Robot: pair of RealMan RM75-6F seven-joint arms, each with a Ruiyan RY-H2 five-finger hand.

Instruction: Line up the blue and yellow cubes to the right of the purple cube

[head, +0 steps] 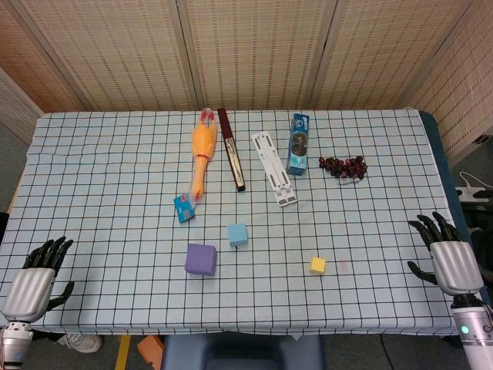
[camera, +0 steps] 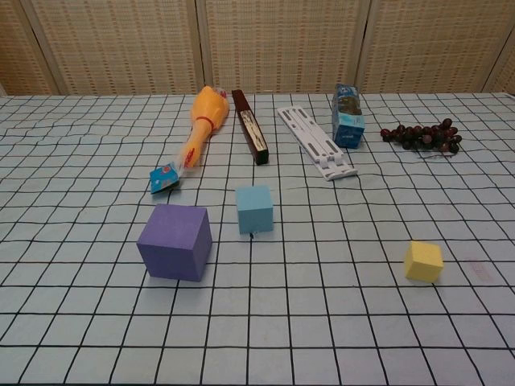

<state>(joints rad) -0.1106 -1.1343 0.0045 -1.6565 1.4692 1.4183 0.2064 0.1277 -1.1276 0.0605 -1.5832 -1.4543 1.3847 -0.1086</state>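
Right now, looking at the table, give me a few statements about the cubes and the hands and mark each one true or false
1. The purple cube is the largest of the three cubes. True.
2. The left hand holds the blue cube. False: it holds nothing, at the table's near left edge.
3. The yellow cube lies right of the purple cube. True.
4. The blue cube touches the purple cube. False: a gap separates them.
5. The right hand rests on the yellow cube. False: it is apart, by the right edge.

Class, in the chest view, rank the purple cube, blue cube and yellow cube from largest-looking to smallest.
1. purple cube, clearly largest
2. blue cube
3. yellow cube
The yellow cube looks slightly smaller though it sits nearer the camera, so the order should hold.
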